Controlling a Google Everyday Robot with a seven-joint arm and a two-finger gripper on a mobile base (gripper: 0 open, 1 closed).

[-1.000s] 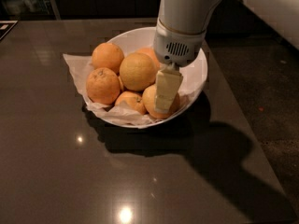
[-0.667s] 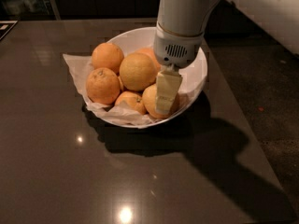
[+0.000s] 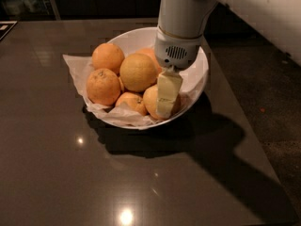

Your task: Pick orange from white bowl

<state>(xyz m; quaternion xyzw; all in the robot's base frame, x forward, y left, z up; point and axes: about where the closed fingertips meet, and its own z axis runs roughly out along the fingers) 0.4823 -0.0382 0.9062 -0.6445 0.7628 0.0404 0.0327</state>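
Observation:
The white bowl (image 3: 135, 35), lined with crumpled white paper, sits on a dark table and holds several fruits. My gripper (image 3: 164, 108) reaches down into the bowl's right front part from the white arm above. It lies against a pale yellow-orange orange (image 3: 149, 101) at the front of the pile and hides that fruit's right side. A duller tan-yellow fruit (image 3: 138, 72) lies in the middle. Deeper orange speckled fruits lie at the left (image 3: 102, 86) and back left (image 3: 107, 57).
The dark glossy table (image 3: 70, 173) runs left and front of the bowl; its right edge (image 3: 244, 126) falls to a dark speckled floor. The paper liner (image 3: 75, 65) hangs over the bowl's left rim. The arm's shadow lies right of the bowl.

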